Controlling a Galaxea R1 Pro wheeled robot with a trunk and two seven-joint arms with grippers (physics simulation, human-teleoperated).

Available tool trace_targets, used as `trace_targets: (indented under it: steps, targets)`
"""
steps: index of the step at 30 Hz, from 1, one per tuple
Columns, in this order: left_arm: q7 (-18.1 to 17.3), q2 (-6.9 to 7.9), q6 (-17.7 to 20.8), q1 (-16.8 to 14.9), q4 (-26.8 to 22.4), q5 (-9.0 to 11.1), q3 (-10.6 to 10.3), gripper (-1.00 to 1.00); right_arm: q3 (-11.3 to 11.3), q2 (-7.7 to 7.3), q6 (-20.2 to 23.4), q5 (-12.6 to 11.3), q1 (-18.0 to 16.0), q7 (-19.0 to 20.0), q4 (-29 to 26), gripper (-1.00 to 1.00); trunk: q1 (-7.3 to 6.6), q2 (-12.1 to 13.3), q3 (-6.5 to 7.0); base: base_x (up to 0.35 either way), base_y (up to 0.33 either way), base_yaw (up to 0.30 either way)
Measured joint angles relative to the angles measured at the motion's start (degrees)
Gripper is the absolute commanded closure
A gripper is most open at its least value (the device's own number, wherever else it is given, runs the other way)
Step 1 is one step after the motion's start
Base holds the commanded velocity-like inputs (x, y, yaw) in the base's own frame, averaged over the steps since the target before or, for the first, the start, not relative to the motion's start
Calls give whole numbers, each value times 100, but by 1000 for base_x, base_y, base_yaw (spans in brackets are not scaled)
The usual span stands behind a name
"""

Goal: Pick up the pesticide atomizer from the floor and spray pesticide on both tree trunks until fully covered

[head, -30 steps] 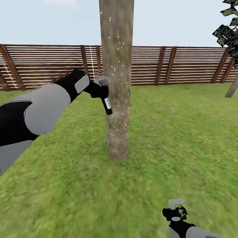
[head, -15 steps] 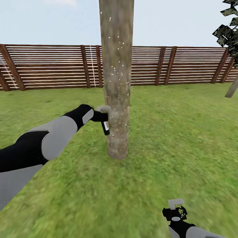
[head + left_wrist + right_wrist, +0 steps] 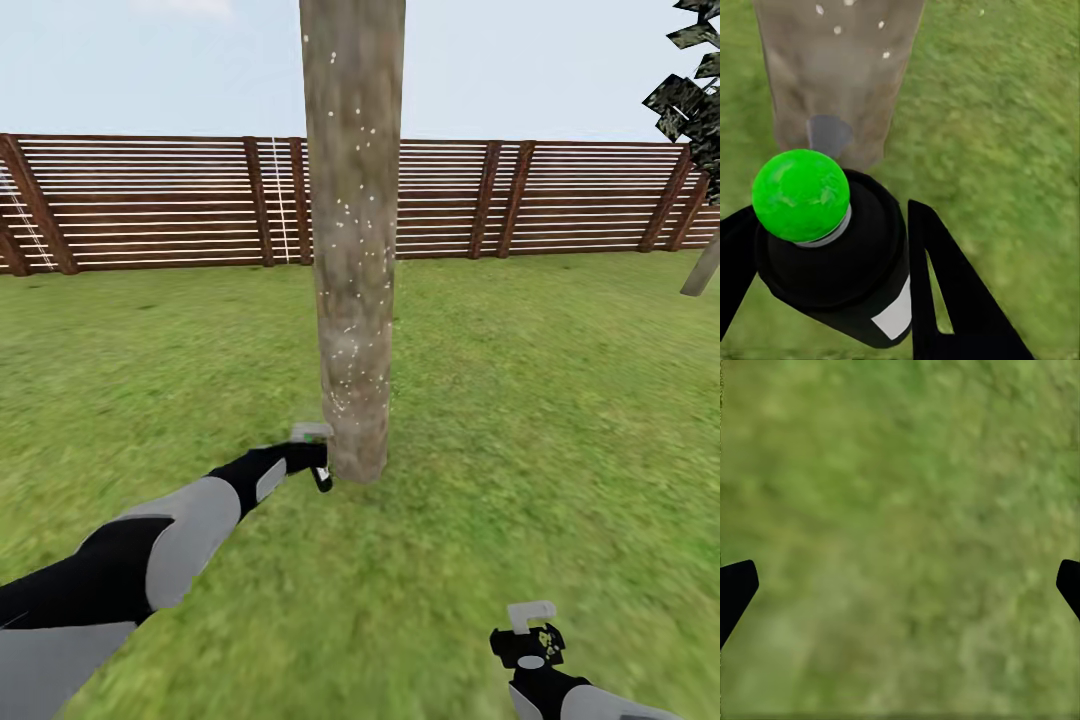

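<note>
Black pesticide atomizer (image 3: 319,466) clamped in left gripper (image 3: 303,462) low beside the speckled tree trunk (image 3: 352,240), apparently touching its base; right gripper (image 3: 530,640) spread wide over grass (image 3: 560,420).

— Where's the pesticide atomizer (image 3: 318,462)?

— Just left of centre in the head view, low beside the foot of the tree trunk (image 3: 352,240): black body, white label, green rounded cap, tilted.

— And the trunk?

— Upright, mottled grey-brown, centre frame, dotted with white pesticide specks (image 3: 350,345), standing on the green grass floor (image 3: 520,420).
</note>
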Motion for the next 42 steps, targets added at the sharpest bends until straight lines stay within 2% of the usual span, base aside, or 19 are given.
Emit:
trace_targets:
  steps: [1, 3, 5, 8, 14, 18, 33, 42]
  targets:
    - [2, 1, -268, 256, -7, 4, 0, 100, 0, 2, 0, 0, 0, 0, 0, -100, 0, 0, 0, 0, 0, 0]
    - [3, 4, -489, 601, -13, 13, 15, 100, -1, 6, 0, 0, 0, 0, 0, -100, 0, 0, 0, 0, 0, 0]
    - [8, 17, -592, 827, -25, 18, 10, 100, 1, 13, 0, -3, 0, 0, 0, -100, 0, 0, 0, 26, 30, 0]
    - [13, 104, -648, 926, -34, 26, 28, 100, 1, 34, 0, -7, 0, 9, 1, -100, -3, -1, 1, 161, 175, 0]
    - [14, 370, -662, 950, -41, 27, 34, 100, -1, 86, 0, -9, 9, 13, 3, -100, -1, -1, 1, 78, 313, -52]
    - [7, 445, -663, 950, -41, 27, 35, 100, -2, 95, -1, -9, 10, 13, 0, -100, -1, -1, 1, 7, 347, -250]
    - [-3, 466, -639, 950, -42, 27, 35, 100, -3, 93, -2, -10, 10, 13, -1, -100, -1, -1, 1, 0, 350, -293]
    - [-3, 466, -639, 950, -40, 27, 35, 100, -3, 92, -1, -9, 10, 13, -1, -100, -1, -1, 1, 0, 350, -160]
